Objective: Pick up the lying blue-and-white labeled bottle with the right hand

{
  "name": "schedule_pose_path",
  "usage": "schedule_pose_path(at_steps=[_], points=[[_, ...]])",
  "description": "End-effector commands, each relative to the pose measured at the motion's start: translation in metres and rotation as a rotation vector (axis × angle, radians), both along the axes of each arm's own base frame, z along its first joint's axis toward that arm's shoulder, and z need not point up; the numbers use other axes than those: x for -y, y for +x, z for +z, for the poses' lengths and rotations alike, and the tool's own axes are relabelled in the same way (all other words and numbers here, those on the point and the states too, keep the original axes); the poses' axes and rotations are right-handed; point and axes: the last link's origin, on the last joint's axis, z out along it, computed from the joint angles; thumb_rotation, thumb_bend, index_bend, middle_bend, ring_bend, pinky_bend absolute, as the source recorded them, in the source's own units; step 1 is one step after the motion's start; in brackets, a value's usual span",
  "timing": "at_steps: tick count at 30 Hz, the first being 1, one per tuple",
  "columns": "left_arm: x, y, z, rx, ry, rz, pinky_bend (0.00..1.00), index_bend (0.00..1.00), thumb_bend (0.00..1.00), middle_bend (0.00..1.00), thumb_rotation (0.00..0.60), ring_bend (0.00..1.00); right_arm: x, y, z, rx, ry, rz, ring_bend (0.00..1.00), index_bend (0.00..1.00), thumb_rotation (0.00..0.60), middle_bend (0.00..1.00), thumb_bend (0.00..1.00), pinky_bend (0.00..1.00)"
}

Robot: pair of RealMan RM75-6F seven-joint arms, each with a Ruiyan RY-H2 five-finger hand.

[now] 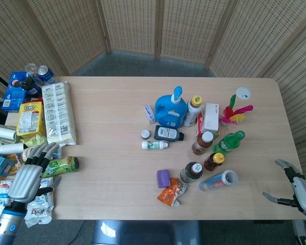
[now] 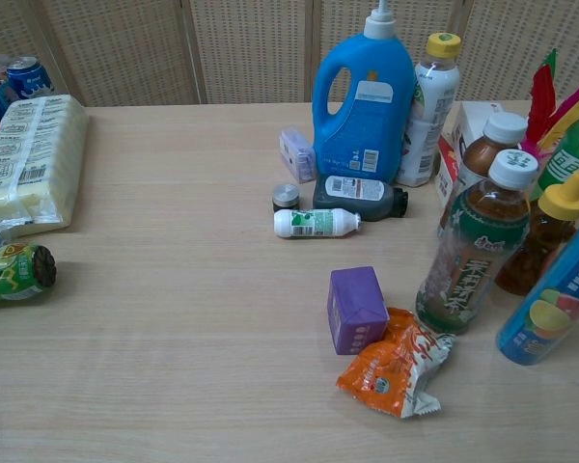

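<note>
The blue-and-white labeled bottle (image 1: 218,180) stands upright near the table's front right, its open-looking end up; in the chest view it shows at the right edge (image 2: 550,309). My right hand (image 1: 296,190) hovers off the table's front right corner, well right of the bottle, fingers apart and holding nothing. At the table's front left, my left hand (image 1: 30,173) rests over the snack packets with fingers stretched out and empty. Neither hand appears in the chest view.
Upright tea bottles (image 1: 192,172) (image 1: 213,161) stand just left of and behind the blue-and-white bottle, with a green bottle (image 1: 229,142) further back. A purple box (image 1: 163,178) and orange packet (image 1: 172,193) lie to the left. A blue detergent jug (image 1: 169,108) stands behind. Snacks crowd the left edge.
</note>
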Motion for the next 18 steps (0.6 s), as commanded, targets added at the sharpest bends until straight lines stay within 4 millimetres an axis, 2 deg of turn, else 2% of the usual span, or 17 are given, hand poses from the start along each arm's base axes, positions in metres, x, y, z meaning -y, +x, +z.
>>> schedule_pose_path(at_steps=[1, 12, 18], points=[[0.001, -0.002, 0.001, 0.0, 0.005, 0.005, 0.0, 0.0, 0.38, 0.0, 0.6, 0.0, 0.004, 0.006, -0.007, 0.008, 0.023, 0.022, 0.0, 0.0, 0.473, 0.0, 0.15, 0.0], [0.007, -0.011, 0.009, 0.0, 0.025, 0.03, 0.0, 0.0, 0.38, 0.0, 0.6, 0.0, 0.021, 0.032, -0.027, 0.037, 0.072, 0.105, 0.0, 0.0, 0.471, 0.0, 0.15, 0.0], [0.01, -0.014, 0.011, 0.003, 0.03, 0.039, 0.0, 0.0, 0.38, 0.0, 0.6, 0.0, 0.021, 0.041, -0.037, 0.053, 0.107, 0.123, 0.0, 0.0, 0.476, 0.0, 0.15, 0.0]])
